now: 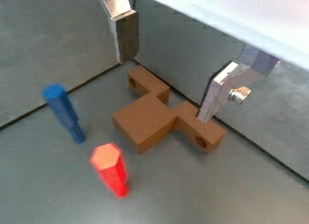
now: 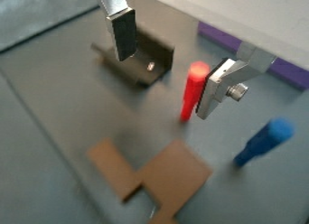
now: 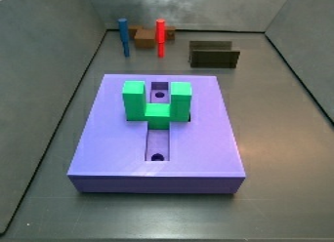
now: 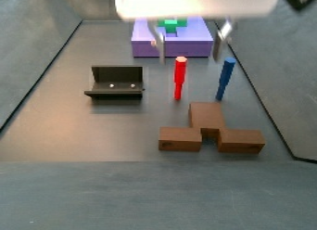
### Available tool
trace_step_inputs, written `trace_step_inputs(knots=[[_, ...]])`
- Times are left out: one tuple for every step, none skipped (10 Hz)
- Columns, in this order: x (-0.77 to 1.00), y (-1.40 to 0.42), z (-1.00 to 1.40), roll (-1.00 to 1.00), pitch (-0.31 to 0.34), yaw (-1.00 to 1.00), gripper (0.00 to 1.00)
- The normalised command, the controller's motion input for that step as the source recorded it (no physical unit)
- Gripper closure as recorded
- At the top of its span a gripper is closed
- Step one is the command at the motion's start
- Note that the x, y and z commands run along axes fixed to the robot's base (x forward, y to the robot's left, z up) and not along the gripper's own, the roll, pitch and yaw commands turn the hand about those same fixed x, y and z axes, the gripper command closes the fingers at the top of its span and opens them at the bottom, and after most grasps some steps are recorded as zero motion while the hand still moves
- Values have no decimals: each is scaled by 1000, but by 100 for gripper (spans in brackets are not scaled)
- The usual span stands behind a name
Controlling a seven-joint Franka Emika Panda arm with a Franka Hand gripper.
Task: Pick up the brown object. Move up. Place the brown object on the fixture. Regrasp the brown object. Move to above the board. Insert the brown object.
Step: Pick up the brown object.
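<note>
Wrist view: my gripper (image 1: 169,70) hangs empty, fingers spread, over the brown object (image 1: 163,121) lying flat on the floor. Side view: it (image 4: 209,130) lies well apart from the fixture (image 4: 115,83) — looks rigid, light; I'd pinch across a narrow arm.

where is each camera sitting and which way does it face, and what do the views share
Wrist view: looks down past the open pincer at the brown object, blue peg and red peg.
Wrist view: the same pincer, facing the fixture.
Side view: near the board, facing the far pegs; no robot shows.
Side view: opposite end, brown object nearest; the pincer's fingers hang at the top.
All four share the red peg.
</note>
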Motion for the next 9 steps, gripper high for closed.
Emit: trace_step_inputs(knots=[[-63, -74, -520, -116, -51, 0, 0], [209, -34, -534, -264, 0, 0, 0], [0, 0, -629, -161, 13, -89, 0], [-86, 0, -491, -63, 6, -294, 0], [0, 0, -429, -24, 43, -514, 0], [-97, 0, -360, -66, 34, -606, 0], [-126, 0, -323, -111, 23, -437, 0], [-389, 0, -260, -154, -34, 0, 0], [-357, 57, -211, -187, -69, 106, 0]])
